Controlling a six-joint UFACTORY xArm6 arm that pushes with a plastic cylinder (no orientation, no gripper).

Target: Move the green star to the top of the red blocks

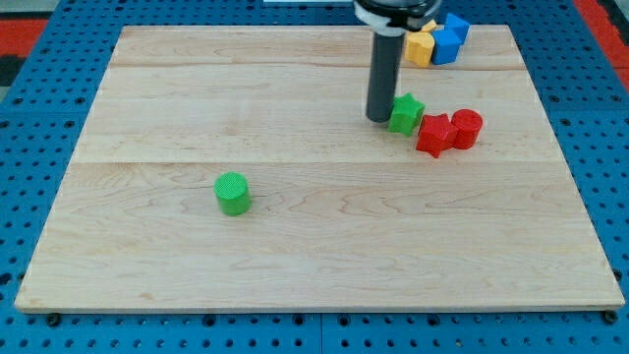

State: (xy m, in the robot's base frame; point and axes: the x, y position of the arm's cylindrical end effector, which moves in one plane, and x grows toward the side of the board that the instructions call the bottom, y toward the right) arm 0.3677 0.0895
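Observation:
The green star (405,113) lies on the wooden board, right of centre. It sits at the upper left of the red blocks and touches or nearly touches the red star (433,135). A red cylinder (467,129) stands against the red star's right side. My tip (379,118) rests on the board just left of the green star, against its left side. The dark rod rises from it to the view's top.
A green cylinder (233,193) stands alone left of centre. Yellow blocks (421,41) and blue blocks (449,37) are clustered at the board's top right, partly behind the rod's mount. The board (147,118) lies on a blue pegboard.

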